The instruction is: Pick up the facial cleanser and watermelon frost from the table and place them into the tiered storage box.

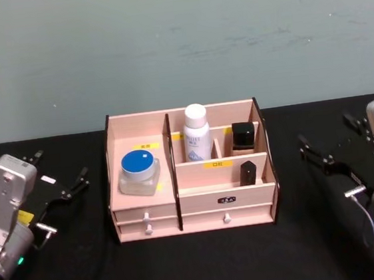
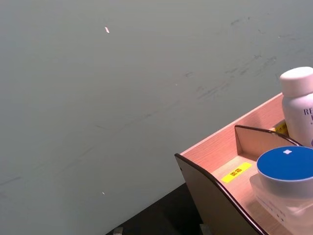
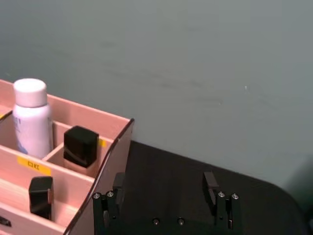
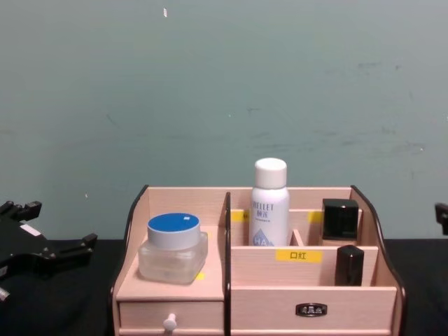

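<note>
Standing at the centre of the black table (image 1: 200,265), the tiered storage box (image 1: 194,209) already holds four items. We see a clear jar with a blue lid (image 1: 139,172) in the wide left compartment, above a drawer with a white knob (image 1: 145,216). A white bottle with a white cap (image 1: 197,133) stands upright in the rear compartment just right of the centre divider. A black-capped bottle (image 1: 243,136) occupies the rear right compartment, and a small black tube (image 1: 248,172) stands in the front tier to the right of a yellow label (image 1: 217,164). We cannot tell which of these is the facial cleanser or the watermelon frost.

Our left gripper (image 1: 63,183) hovers over the table to the left of the box, well apart from it, its fingers spread and empty. Our right gripper (image 1: 335,146) hovers to the right of the box, likewise apart from it; in the right wrist view its two black fingers (image 3: 211,185) stand parted with nothing between them.
</note>
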Controlling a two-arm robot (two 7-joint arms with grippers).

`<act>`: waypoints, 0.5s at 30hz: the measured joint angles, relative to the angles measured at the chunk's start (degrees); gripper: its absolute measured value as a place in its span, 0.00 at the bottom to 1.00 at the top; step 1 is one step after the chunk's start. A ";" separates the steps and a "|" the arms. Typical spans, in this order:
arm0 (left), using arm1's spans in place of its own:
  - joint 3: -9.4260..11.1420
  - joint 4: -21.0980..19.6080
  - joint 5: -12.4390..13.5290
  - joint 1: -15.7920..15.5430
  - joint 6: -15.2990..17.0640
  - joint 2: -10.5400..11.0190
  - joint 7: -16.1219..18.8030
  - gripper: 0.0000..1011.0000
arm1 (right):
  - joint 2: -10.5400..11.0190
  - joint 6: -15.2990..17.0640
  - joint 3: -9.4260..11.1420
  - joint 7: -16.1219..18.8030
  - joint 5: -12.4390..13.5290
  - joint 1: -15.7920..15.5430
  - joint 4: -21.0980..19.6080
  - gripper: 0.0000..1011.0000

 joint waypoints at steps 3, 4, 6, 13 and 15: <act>0.00 0.00 0.00 0.00 0.00 0.00 0.00 1.00 | 0.05 -0.01 0.01 0.00 -0.01 -0.01 -0.01 0.99; 0.00 0.00 0.00 0.00 0.00 0.00 0.00 1.00 | 0.07 -0.01 -0.02 0.03 -0.01 0.00 -0.03 0.99; 0.00 0.00 0.00 0.00 0.00 0.00 0.00 1.00 | 0.14 -0.01 -0.05 0.08 0.01 0.04 -0.10 0.99; 0.00 0.00 0.00 0.00 0.00 0.00 0.00 1.00 | 0.29 -0.03 -0.15 0.31 0.04 0.15 -0.29 0.99; 0.00 0.00 0.00 0.00 0.00 0.00 0.00 1.00 | 0.33 -0.03 -0.18 0.35 0.05 0.18 -0.34 0.99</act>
